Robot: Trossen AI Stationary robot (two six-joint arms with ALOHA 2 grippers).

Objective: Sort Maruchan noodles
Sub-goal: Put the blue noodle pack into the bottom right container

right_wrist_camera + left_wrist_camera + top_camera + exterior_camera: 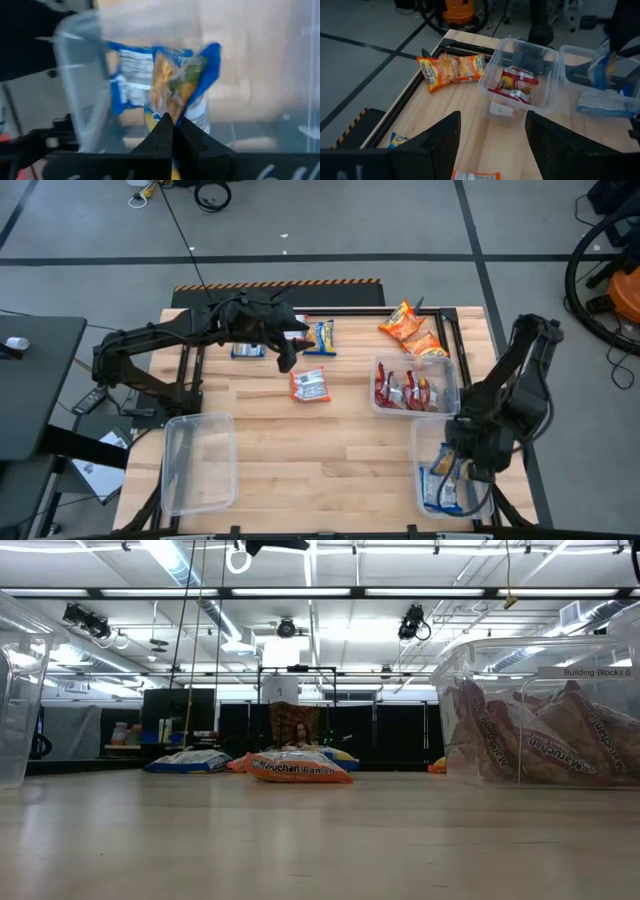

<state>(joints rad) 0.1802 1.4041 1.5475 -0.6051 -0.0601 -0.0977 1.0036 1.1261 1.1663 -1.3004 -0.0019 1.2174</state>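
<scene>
Holding stock, near to far, clock bearings read on the overhead view.

- Right gripper [172, 131] — at 4 o'clock, fingers pinched together on a blue-and-yellow packet [175, 80], which hangs over the near right bin [420, 480]; another blue packet [440, 490] lies inside it.
- Empty bin [198, 462] — 8 o'clock, near left.
- Red packet bin [450, 385] — 3 o'clock, holding several red-and-white packets [405, 392].
- Loose orange-and-white packet [309, 385] — table centre, flat.
- Left gripper [287, 358] — 12 o'clock, fingers spread apart, empty, high above that loose packet.
- Blue packets [322, 337] — far edge, beside the left arm.
- Orange packets [412, 330] — two, at 1 o'clock, far right.

Handling, judged: packets are light, crinkly, probably slippery, with brittle noodles inside — best pinched by a sealed end or thin edge, not crushed across the block.
</scene>
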